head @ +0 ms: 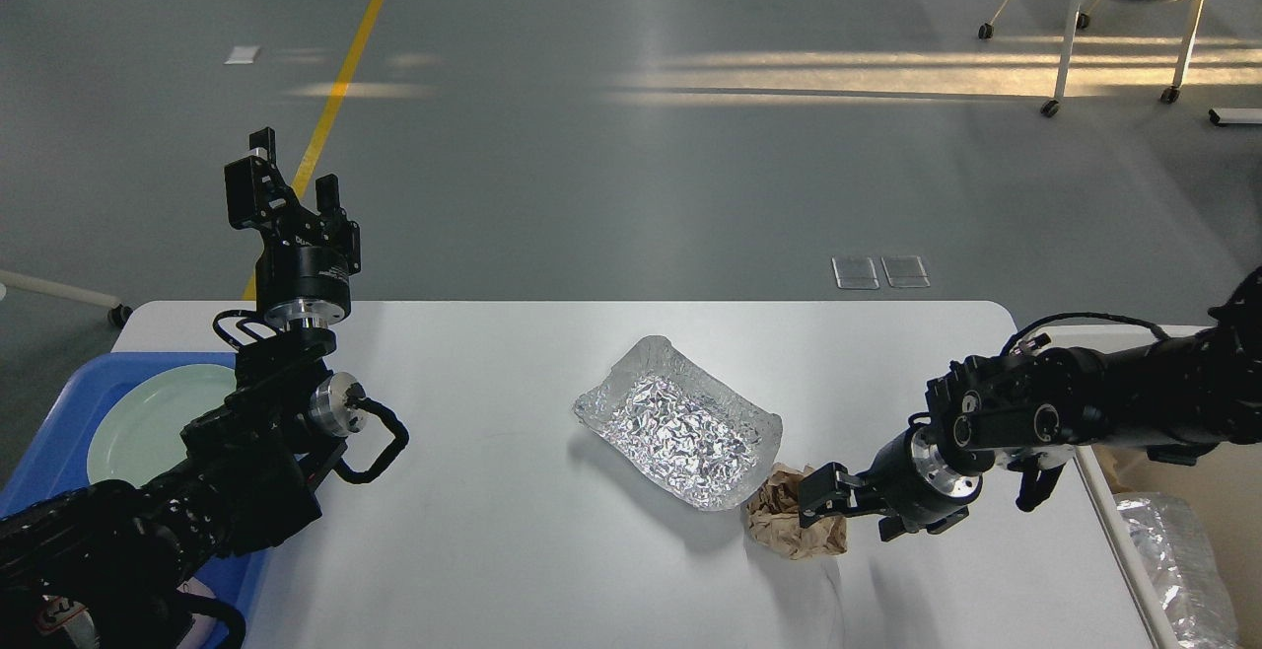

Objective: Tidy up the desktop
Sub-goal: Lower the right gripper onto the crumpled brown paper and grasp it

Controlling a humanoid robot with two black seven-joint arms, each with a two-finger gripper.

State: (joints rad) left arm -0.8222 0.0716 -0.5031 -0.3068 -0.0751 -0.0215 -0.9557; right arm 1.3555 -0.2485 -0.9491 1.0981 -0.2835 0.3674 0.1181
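**Black arms, silver joints**

Both arms are matte black and blocky, with polished silver rings at the wrists. Looping black cables run beside the joints. The left gripper (293,190) and right gripper (820,493) have black fingers.

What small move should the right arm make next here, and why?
Probably close the right pincer on the crumpled brown paper and lift it. The pincer is already at the paper, which lies on the desktop touching the foil tray. A bin past the desktop's right edge already holds foil.
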